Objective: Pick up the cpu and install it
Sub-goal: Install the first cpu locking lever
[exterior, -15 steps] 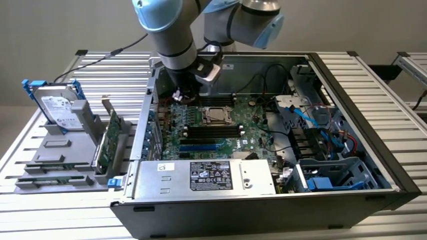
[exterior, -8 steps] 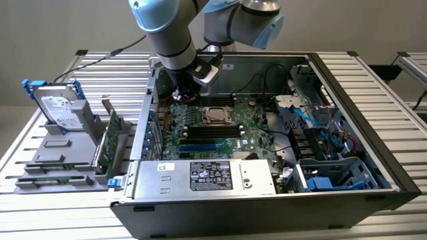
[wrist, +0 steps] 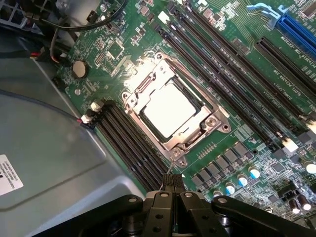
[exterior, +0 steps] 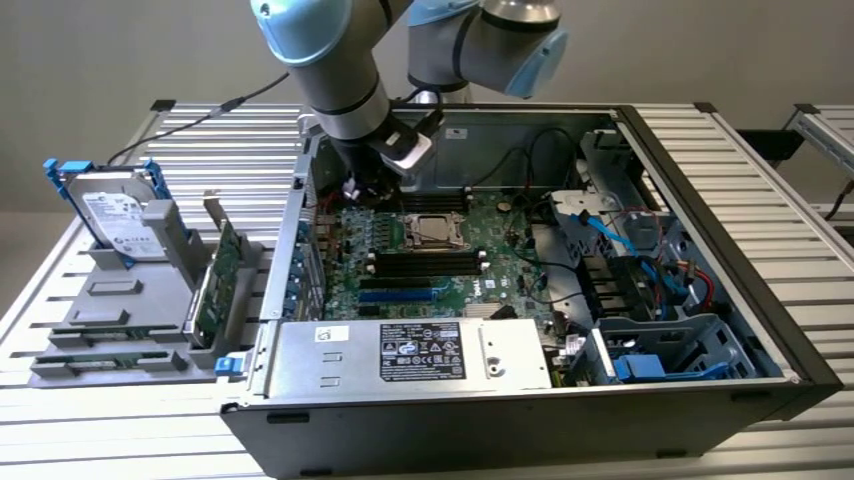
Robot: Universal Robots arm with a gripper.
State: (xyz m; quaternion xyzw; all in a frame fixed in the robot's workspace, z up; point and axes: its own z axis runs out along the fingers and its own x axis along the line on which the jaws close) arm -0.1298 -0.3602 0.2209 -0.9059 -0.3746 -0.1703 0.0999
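Cpu (wrist: 170,106) sits in socket (wrist: 145,80), just beyond closed jaws (empty).

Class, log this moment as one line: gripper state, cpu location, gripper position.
gripper: shut, nothing visibly held | cpu: in socket on motherboard | gripper position: over board beside socket, apart from cpu
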